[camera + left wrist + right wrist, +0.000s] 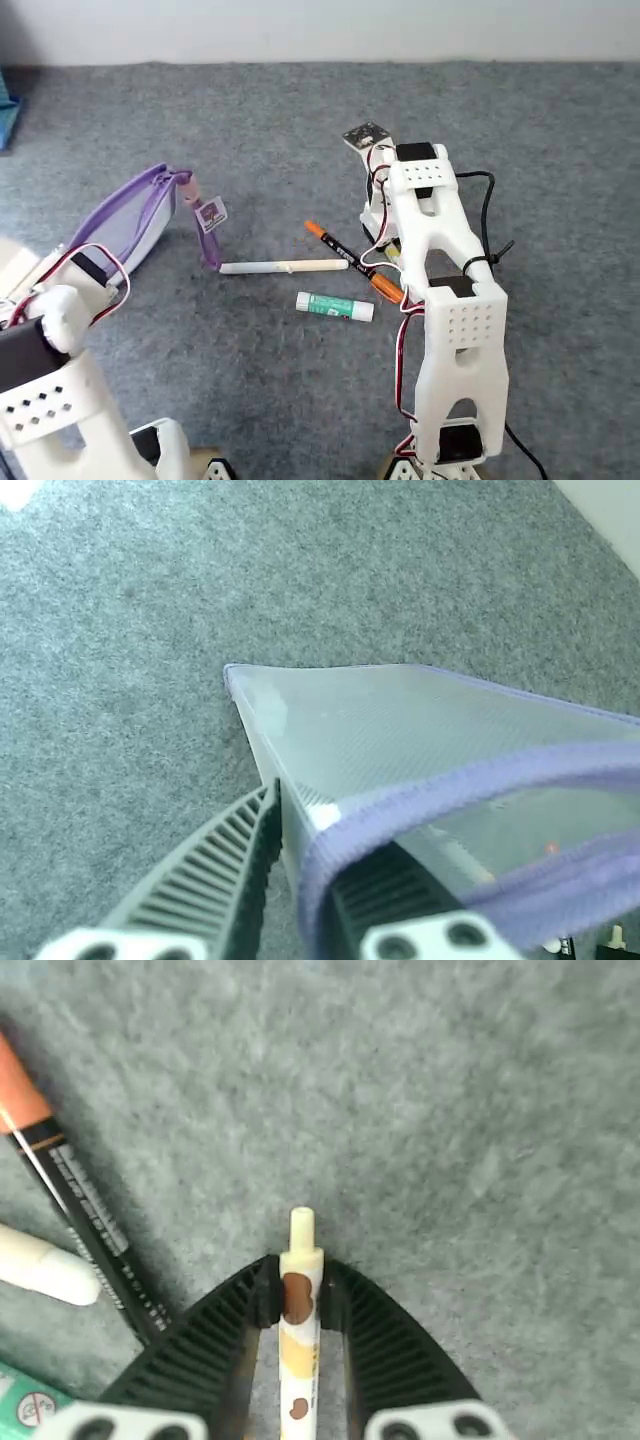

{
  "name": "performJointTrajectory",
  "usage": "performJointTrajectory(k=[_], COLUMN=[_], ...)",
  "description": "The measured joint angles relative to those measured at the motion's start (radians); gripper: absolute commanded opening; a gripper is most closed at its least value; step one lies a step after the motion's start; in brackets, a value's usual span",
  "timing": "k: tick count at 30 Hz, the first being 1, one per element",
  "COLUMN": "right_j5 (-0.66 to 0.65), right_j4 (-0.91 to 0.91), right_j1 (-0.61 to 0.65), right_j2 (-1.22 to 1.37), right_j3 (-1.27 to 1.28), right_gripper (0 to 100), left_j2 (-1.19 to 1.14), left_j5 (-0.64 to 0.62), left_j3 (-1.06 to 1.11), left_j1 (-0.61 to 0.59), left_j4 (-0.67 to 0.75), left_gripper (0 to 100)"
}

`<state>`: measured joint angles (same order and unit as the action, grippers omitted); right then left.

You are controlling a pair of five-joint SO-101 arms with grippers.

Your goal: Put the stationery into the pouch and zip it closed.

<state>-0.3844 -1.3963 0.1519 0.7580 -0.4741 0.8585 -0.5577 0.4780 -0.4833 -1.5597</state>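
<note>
Nearest on the grey carpet [300,400] lies the glue stick [335,306], white with a green label, about midway between the two arms. Just beyond it, not touching it, is the white pen [285,267], lying left to right. Its right end reaches the marker [350,260], which runs diagonally from an orange end at the far left to an orange cap at the near right, where it passes under the right arm.

Just right of the marker, the right gripper [298,1285] points down at the carpet. Its jaws are only slightly apart, clamped on a spotted pen [298,1305], cream with brown blotches. The pen's pale tip sticks out past the fingertips. Whether the tip touches the carpet I cannot tell. The marker and the rounded end of the white pen lie beside this gripper, apart from the spotted pen.

Farther back at the left, the left gripper [300,830] is closed on the pouch [400,730]. One finger [235,855] presses on the outside of the clear wall and the other sits inside the mouth, so the purple-trimmed rim is pinched between them. The pouch is held above the carpet with its mouth open. A small tag [210,213] hangs at its right end, near the left end of the white pen.
</note>
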Motion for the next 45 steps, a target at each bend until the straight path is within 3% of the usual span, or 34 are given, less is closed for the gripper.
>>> performJointTrajectory(k=[7, 17, 26, 30, 36, 45], right_j5=[0.000, 0.002, 0.276, 0.391, 0.529, 0.502], right_j4=[-0.044, -0.272, -0.327, -0.238, 0.061, 0.614], right_j1=[-0.011, 0.037, 0.267, 0.399, 0.600, 0.729], right_j2=[-0.166, -0.569, -0.927, -1.034, -1.112, -1.114], right_j3=[0.003, 0.003, 0.003, 0.003, 0.003, 0.210], right_gripper=[0.7, 0.7, 0.8, 0.8, 0.8, 0.8], left_j2=[0.000, 0.000, 0.000, 0.000, 0.000, -0.002], left_j5=[0.000, 0.000, 0.000, 0.000, 0.000, 0.000], left_j3=[0.000, 0.000, 0.000, 0.000, 0.049, 0.057], left_j1=[0.000, 0.000, 0.000, 0.000, 0.000, 0.000], left_j4=[0.000, 0.000, 0.000, 0.000, 0.000, 0.000], left_gripper=[1, 1, 1, 1, 1, 1])
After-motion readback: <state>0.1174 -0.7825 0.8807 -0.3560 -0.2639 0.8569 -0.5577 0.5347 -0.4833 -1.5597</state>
